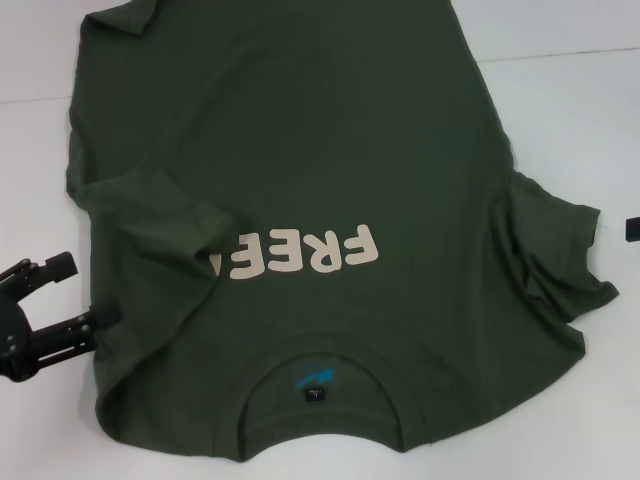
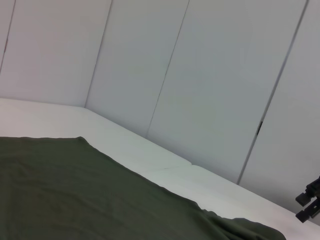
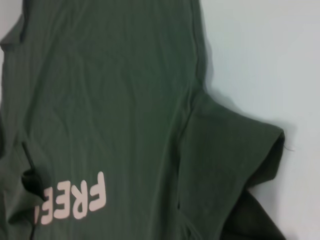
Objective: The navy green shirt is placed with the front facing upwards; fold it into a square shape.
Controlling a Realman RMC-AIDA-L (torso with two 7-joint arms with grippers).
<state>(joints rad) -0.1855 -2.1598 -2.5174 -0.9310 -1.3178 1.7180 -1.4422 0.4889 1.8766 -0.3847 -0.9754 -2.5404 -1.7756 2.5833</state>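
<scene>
Beside shirt (image 1: 300,200) collar, left pincer (image 1: 62,295) hovers spread, empty; left sleeve already folded over print. Right pincer (image 1: 632,229) barely visible, state unclear. Next: fold right sleeve inward.

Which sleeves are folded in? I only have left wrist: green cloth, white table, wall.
Observer: Only the left sleeve; it lies over the navy green shirt, covering the end of the FREE print.
Operator: Right sleeve?
Observer: The right sleeve lies spread out, rumpled, on the table.
Operator: Grippers?
Observer: The left gripper is open, empty, beside the shirt's left edge near the collar; the right gripper is off the shirt at the far right.
</scene>
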